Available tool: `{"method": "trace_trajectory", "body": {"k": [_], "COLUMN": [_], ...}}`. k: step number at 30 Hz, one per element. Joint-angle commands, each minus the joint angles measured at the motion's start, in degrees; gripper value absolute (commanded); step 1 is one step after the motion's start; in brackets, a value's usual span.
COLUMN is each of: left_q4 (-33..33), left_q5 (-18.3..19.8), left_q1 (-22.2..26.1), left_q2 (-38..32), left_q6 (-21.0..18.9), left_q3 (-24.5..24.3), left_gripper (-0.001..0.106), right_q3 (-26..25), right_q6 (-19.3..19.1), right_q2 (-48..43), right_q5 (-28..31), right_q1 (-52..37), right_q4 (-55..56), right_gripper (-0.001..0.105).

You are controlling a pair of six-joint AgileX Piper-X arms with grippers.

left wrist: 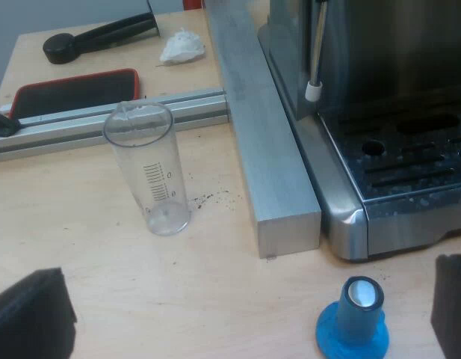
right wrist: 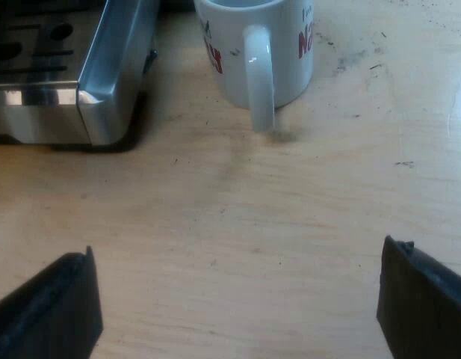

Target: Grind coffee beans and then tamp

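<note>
The left claw (left wrist: 241, 321) hangs over the wooden table (left wrist: 215, 299) with its two black fingers (left wrist: 32, 314) spread wide and nothing between them. Taking straight ahead of the fingers as twelve o'clock, the blue tamper (left wrist: 353, 318) stands upright on the table close in at about two o'clock, near one finger, with its pale round top facing up. At about eleven o'clock the measuring glass (left wrist: 152, 176) stands upright, clear, with its printed scale facing the claw. A few dark specks of coffee (left wrist: 211, 198) lie on the table just beside its base. A thick metal bar (left wrist: 267, 142) lies on the table at twelve o'clock, running away from the claw. It lies alongside the espresso machine (left wrist: 394, 149), whose slotted drip tray (left wrist: 417, 161) sits at one o'clock under a thin steam pipe (left wrist: 316, 52). Beyond the glass a metal rail (left wrist: 103, 120) meets the bar. Behind the rail lie a flat black thing with a red edge (left wrist: 73, 93), a dark handle (left wrist: 96, 37) and a crumpled white tissue (left wrist: 181, 46).

The right claw (right wrist: 236, 303) is likewise wide open and empty over bare table. A white mug (right wrist: 252, 45) with red lettering stands at twelve o'clock, its handle turned toward the claw. The machine's shiny corner stands at ten o'clock, near the mug.
</note>
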Motion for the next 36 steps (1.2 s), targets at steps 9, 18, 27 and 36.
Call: {"method": "trace_trajectory", "body": {"k": [9,18,27,36], "left_q4": [-1.0,-0.89,-1.11,-5.35], "left_q5": [2.75,9.27,16.26,22.03], "left_q1": [-0.06,-0.06,-6.16,-16.3], "left_q2": [-7.13,-6.0,3.25,11.78], "left_q6": [1.48,1.73,0.7,1.63], "left_q3": [-0.2,-0.56,-5.05,-6.35], "left_gripper": [0.054,0.084,0.076,0.076], "right_q3": [-0.69,-6.16,-14.18,-16.74], "right_q6": [2.71,3.19,0.44,-0.72], "right_q2": [-2.51,3.78,13.14,20.96], "right_q5": [-0.52,-0.26,-0.47,-5.78], "right_q1": [-0.16,2.41,13.24,24.58], "right_q4": [-0.53,-0.3,1.03,0.92], "right_gripper": [0.077,0.077,0.077,0.077]}}
